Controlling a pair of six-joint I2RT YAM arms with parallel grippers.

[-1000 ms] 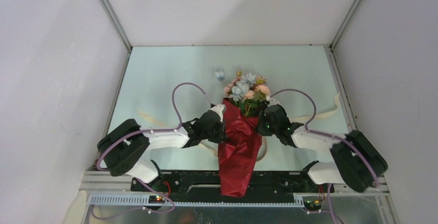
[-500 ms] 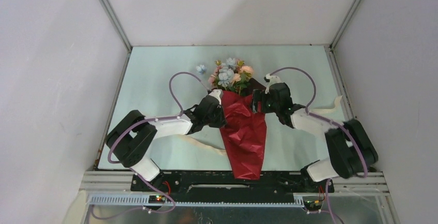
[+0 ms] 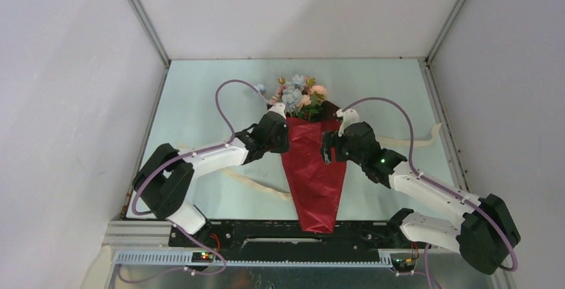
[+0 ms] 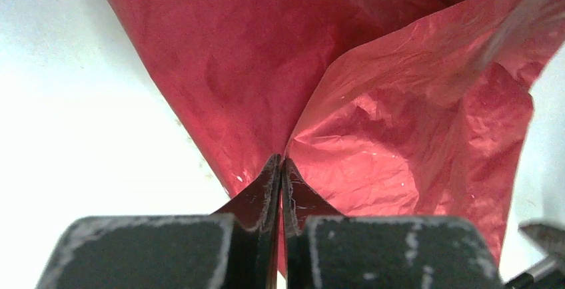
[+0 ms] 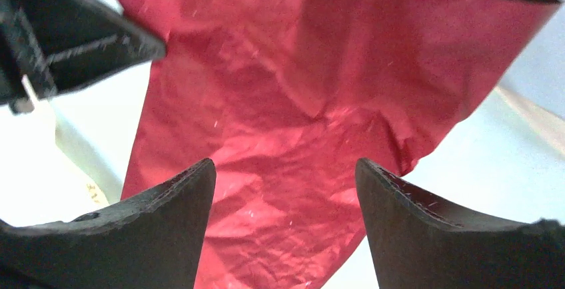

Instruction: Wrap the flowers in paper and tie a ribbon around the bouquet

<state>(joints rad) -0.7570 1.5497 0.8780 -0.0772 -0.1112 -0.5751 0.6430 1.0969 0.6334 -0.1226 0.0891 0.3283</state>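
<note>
The red paper (image 3: 313,176) lies as a cone on the table, its narrow tip toward the near edge. The flowers (image 3: 300,97), pink and pale blue, stick out of its wide far end. My left gripper (image 3: 285,136) is at the cone's upper left edge. In the left wrist view this left gripper (image 4: 280,162) is shut on a fold of the paper (image 4: 400,122). My right gripper (image 3: 326,148) hovers at the cone's right edge. Its jaws stand wide open over the paper (image 5: 300,102) and this right gripper (image 5: 285,166) holds nothing. The cream ribbon (image 3: 256,182) runs under the cone and out to the right as well.
The ribbon's right end (image 3: 416,137) curls toward the table's right rail (image 3: 443,129). A loose pale blue blossom (image 3: 260,88) lies left of the bouquet. The black base bar (image 3: 253,232) crosses just below the cone's tip.
The bouquet slid away from the near edge onto the table. My right gripper opened, let go of the paper and drew back along its right edge. My left gripper closed tighter on the paper.
</note>
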